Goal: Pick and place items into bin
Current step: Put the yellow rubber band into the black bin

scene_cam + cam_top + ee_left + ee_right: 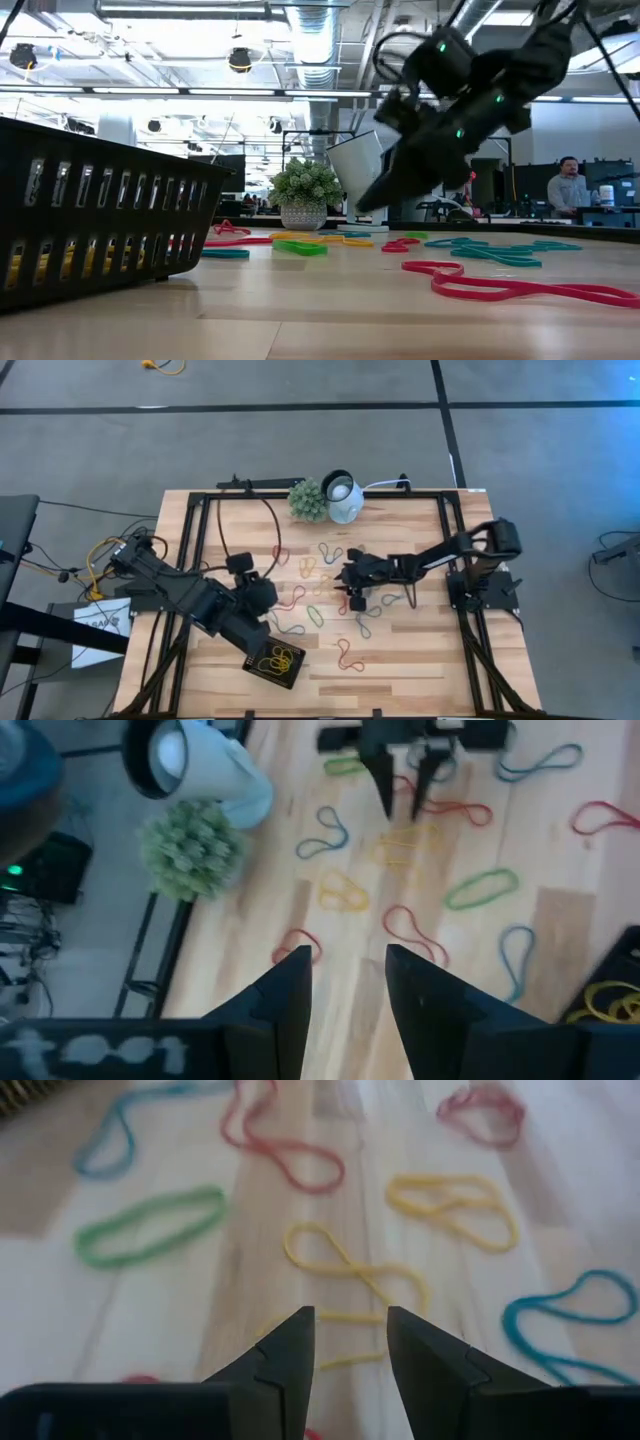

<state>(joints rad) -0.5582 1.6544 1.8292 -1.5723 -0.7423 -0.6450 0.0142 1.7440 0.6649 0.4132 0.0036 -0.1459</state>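
Right gripper [356,601] hangs over scattered bands [322,585] mid-desk [420,660], jaws apart, empty; left gripper [268,592] beside bin [262,669] holding yellow bands, jaws apart, empty.

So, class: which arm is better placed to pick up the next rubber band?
Right. The right gripper hangs open just above a yellow rubber band, amid the scattered loops. The left gripper, also open, sits back beside the bin.

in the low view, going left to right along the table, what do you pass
black slotted plastic bin → small green plant ball in its pot → white round lamp-like object → dark right gripper hanging just above the wood → long red rubber band loop lying flat
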